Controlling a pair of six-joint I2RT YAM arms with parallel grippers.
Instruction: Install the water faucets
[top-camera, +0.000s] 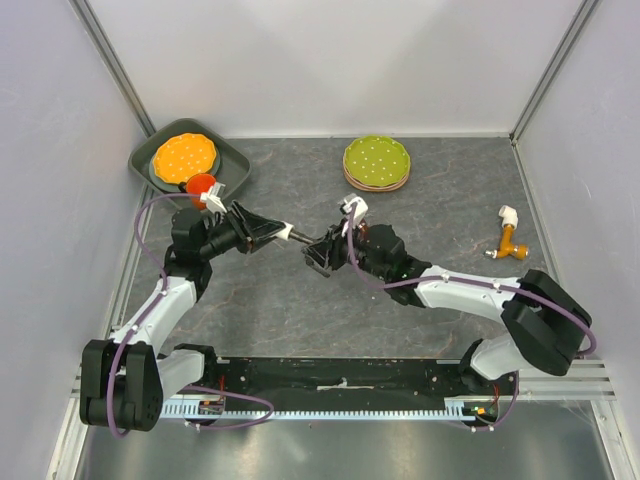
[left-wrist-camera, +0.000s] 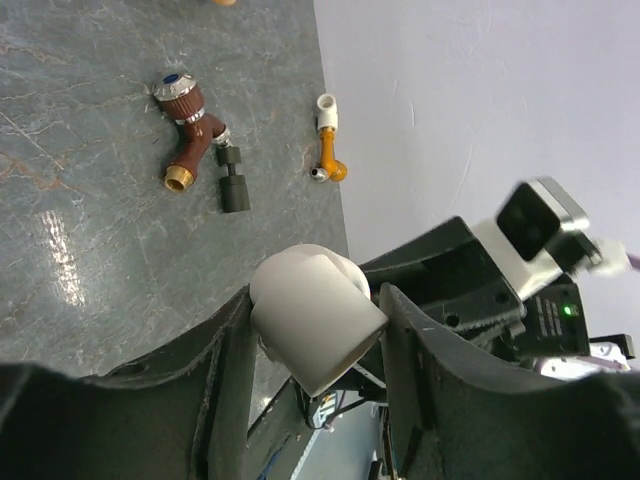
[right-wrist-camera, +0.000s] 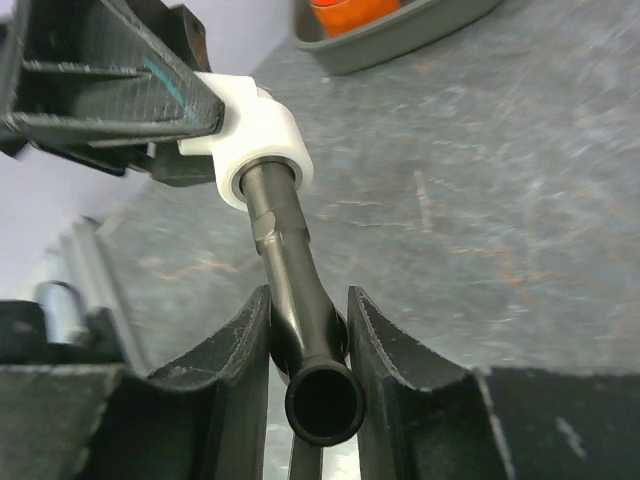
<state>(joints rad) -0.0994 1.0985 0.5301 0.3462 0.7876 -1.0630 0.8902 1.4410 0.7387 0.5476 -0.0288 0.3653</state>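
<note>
The two arms meet above the middle of the grey mottled stone-look worktop (top-camera: 300, 325). The left gripper (top-camera: 270, 231) is closed about halfway on the white plastic elbow fitting (right-wrist-camera: 258, 138), a smooth, rounded block with a thick collar round its socket. The right gripper (right-wrist-camera: 308, 335) is clamped on the dark grey crank-shaped bent tap (right-wrist-camera: 283, 250), its jaws pinching the glossy round tube just behind the open spout mouth. The tap's far end, past a small hexagonal shoulder, sits in the elbow's collar; how deep it goes cannot be seen.

The step in hand looks like the joining of these two pieces. To do it well, keep the tap's straight stem in line with the socket, hold the elbow firm in the left jaws, and press or turn from the right wrist without levering sideways. The smooth tube could slip between the flat pads, so the push should run along the stem.

On the worktop lie a reddish-brown tap with a silvery cap (left-wrist-camera: 185, 125), a short dark grey cylindrical piece (left-wrist-camera: 232, 182) just beside it, and, near the right edge, an orange tap already carrying a white elbow (left-wrist-camera: 328, 150)
</note>
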